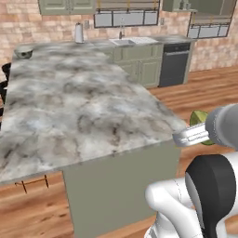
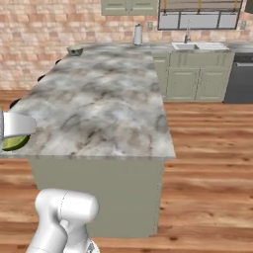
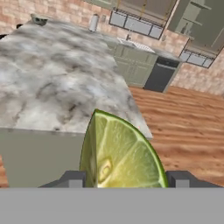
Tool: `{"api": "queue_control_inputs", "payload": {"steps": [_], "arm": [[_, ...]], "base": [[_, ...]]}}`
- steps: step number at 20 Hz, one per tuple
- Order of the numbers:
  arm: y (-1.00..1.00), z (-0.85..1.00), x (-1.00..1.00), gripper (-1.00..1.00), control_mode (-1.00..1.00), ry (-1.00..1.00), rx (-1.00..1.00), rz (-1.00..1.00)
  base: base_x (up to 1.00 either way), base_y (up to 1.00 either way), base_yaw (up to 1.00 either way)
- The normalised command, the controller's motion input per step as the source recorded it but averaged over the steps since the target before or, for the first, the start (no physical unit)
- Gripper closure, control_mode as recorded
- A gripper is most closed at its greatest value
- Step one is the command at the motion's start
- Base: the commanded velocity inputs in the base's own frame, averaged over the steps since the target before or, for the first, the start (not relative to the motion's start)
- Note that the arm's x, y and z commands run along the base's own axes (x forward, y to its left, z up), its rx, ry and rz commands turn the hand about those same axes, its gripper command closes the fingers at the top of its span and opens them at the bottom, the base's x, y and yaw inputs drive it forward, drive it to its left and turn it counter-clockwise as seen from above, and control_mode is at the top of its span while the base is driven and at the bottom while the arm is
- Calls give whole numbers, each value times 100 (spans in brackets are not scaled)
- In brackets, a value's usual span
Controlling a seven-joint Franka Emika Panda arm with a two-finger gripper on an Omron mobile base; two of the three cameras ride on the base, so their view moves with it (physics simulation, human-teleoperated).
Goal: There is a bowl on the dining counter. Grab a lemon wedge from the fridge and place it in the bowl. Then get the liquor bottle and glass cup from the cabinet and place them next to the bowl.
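My gripper (image 3: 127, 179) is shut on a yellow-green lemon wedge (image 3: 119, 151), which stands upright between the two dark fingertips (image 3: 72, 179). In the left base view the gripper (image 1: 186, 136) hangs just off the near right corner of the marble dining counter (image 1: 79, 107), with the wedge (image 1: 200, 117) showing behind its fingers. From the right base view the wedge (image 2: 15, 143) peeks out under the hand at the counter's near left edge (image 2: 89, 150). A small dark bowl (image 1: 23, 53) (image 2: 75, 51) (image 3: 39, 19) sits at the counter's far corner, well away from the gripper.
A sink (image 1: 130, 42), a black dishwasher (image 1: 174, 65) and green base cabinets (image 2: 195, 79) line the back wall. A white paper towel roll (image 1: 79, 33) stands on the back counter. Dark stools (image 1: 4, 88) sit along the island's left side. Wooden floor (image 2: 207, 163) lies open to the right.
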Motion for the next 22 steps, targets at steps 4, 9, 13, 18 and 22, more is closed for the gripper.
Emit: {"api": "queue_control_inputs", "payload": {"steps": [4,9,13,18,22], "arm": [[0,0,0,100,100,0,0,0],[0,0,0,100,100,0,0,0],[0,0,0,100,100,0,0,0],[0,0,0,100,100,0,0,0],[0,0,0,100,100,0,0,0]], "base": [[0,100,10],[0,100,11],[3,100,11],[42,100,11],[91,100,8]]}}
